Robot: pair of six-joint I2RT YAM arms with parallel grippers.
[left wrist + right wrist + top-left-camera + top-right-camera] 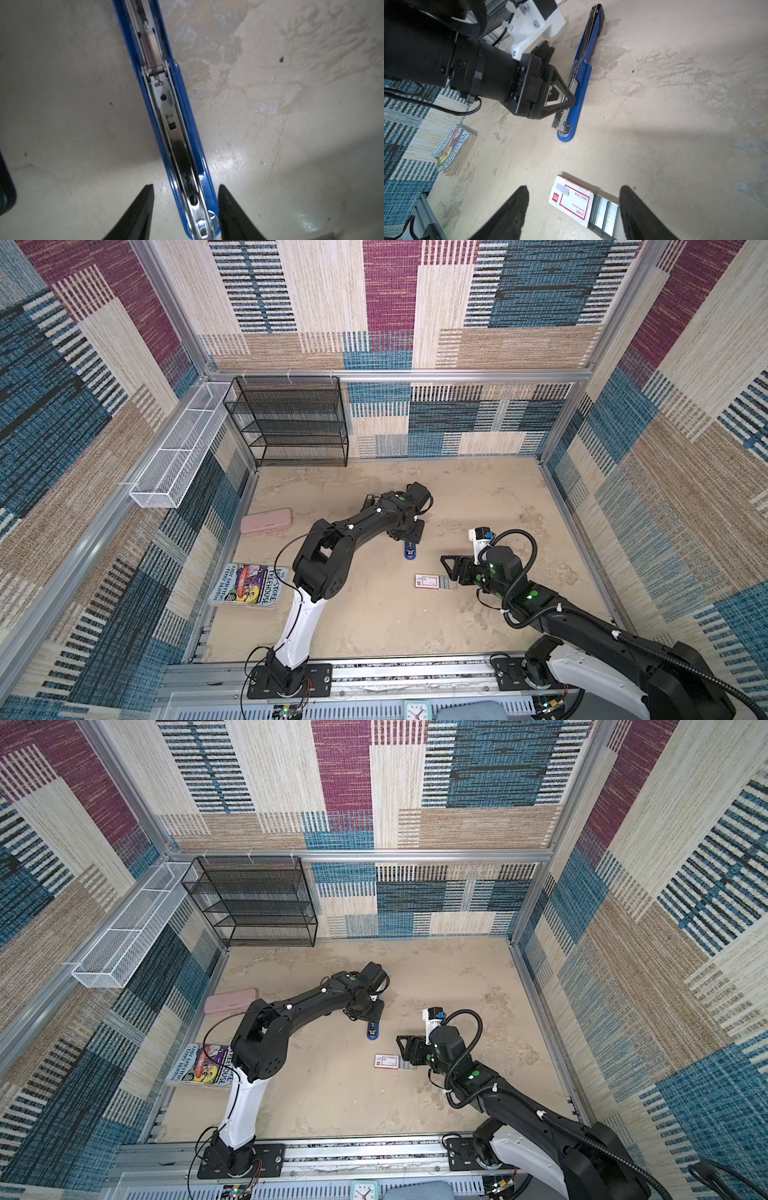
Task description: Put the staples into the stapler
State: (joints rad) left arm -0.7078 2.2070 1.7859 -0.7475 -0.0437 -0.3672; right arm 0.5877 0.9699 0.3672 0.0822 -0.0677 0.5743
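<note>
My left gripper (186, 185) stands partly open, one finger (141, 212) at each side of the stapler (176, 128) near its front end. In the left wrist view a strip of bare table shows between that finger and the blue base. The opposite finger sits so close to the blue edge that I cannot tell whether it touches. The stapler lies flat and opened out at the centre of both top views, its shiny metal channel facing up and its blue lid folded back in line with the base (from above, my left wrist covers most of it).

My right gripper (574, 187) is spread wide and holds nothing. In the right wrist view its two fingers frame the staples (604, 212), grey strips side by side in a grey tray at the lower middle of the frame. The white box (573, 202) with its red-bordered label butts against that tray. In both top views the box and staples lie just below and right of the stapler, apart from it.

Further out on the table (374, 626), a book (249, 585) lies at the lower left and a pink case (267, 521) above it. A black mesh shelf (286, 420) stands at the back wall, and a white wire basket (178, 448) hangs on the left wall.
</note>
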